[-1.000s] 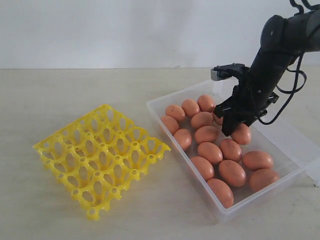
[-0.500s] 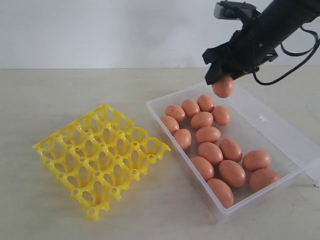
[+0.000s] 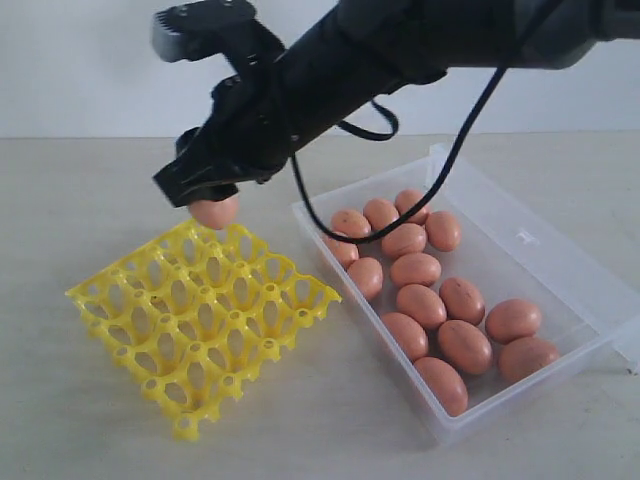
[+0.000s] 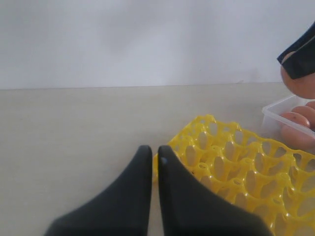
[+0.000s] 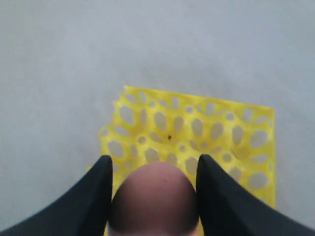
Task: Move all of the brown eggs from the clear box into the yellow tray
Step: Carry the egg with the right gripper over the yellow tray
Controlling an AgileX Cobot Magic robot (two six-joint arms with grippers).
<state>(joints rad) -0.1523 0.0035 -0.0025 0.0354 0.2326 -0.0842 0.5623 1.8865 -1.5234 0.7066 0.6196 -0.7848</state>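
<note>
The right jaws are clamped on one brown egg (image 3: 215, 212) and hold it up in the air, just over the far edge of the yellow tray (image 3: 200, 320). The other brown eggs (image 3: 420, 305) lie close together inside the clear box (image 3: 560, 265), which sits on the bench (image 3: 80, 180) just beside the yellow tray. The left jaws are pressed together with nothing between them, well above the bench and near one side of the yellow tray
</note>
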